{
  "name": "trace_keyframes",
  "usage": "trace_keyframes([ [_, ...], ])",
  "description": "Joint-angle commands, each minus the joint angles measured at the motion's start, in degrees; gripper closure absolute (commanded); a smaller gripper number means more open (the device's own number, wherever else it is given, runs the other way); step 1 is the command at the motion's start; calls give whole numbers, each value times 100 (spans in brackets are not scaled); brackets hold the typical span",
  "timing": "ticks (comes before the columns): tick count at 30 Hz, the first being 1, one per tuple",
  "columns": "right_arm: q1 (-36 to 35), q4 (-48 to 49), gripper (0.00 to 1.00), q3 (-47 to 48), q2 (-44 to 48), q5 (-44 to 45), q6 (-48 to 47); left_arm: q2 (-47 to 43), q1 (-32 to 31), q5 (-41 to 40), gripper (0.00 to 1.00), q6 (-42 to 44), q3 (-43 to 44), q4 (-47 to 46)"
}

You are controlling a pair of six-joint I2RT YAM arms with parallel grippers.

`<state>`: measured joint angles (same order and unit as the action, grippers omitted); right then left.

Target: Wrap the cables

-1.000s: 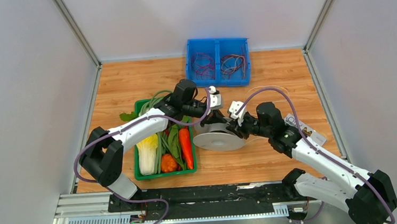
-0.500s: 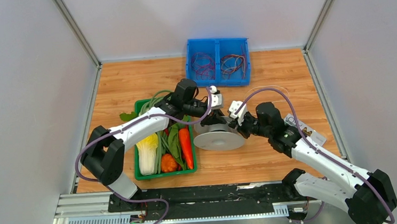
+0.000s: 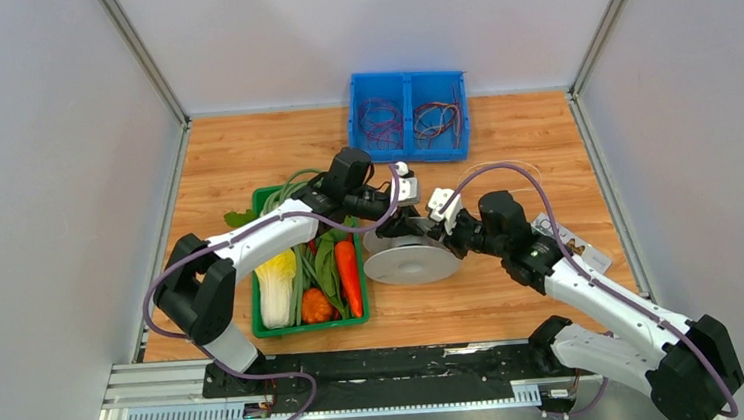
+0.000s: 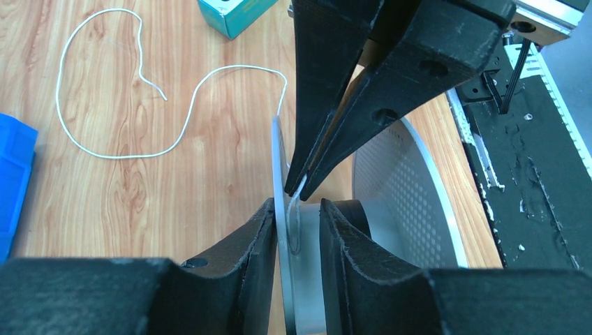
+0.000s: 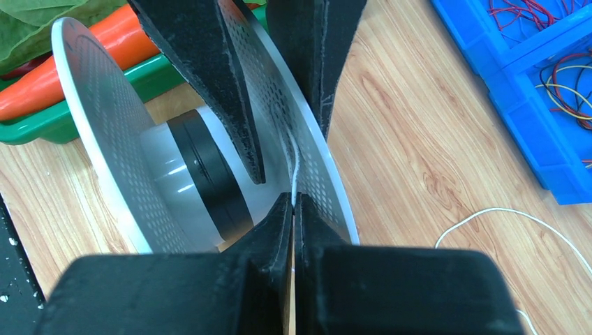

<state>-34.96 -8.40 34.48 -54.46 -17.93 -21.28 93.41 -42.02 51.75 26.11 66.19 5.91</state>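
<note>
Right jaws pinching wire (image 5: 294,167), beside spool rim (image 5: 327,171)

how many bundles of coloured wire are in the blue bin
2: a purple bundle in the left compartment of the blue bin, a reddish bundle in the right one. Smaller coils may be tangled out of sight.

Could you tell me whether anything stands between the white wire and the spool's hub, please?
Only the left end effector: it straddles one spool flange, one finger inside the gap beside the hub. The white wire, pinched by the right end effector, runs along that flange, next to that finger.
</note>
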Motion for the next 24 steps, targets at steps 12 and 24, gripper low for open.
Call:
trace_keyframes([
  [12, 33, 656, 100, 120, -92, 167, 80, 257, -131, 248, 74, 122, 201, 375],
  [24, 24, 700, 100, 155, 14, 273, 203, 283, -131, 178, 100, 255, 262, 507],
])
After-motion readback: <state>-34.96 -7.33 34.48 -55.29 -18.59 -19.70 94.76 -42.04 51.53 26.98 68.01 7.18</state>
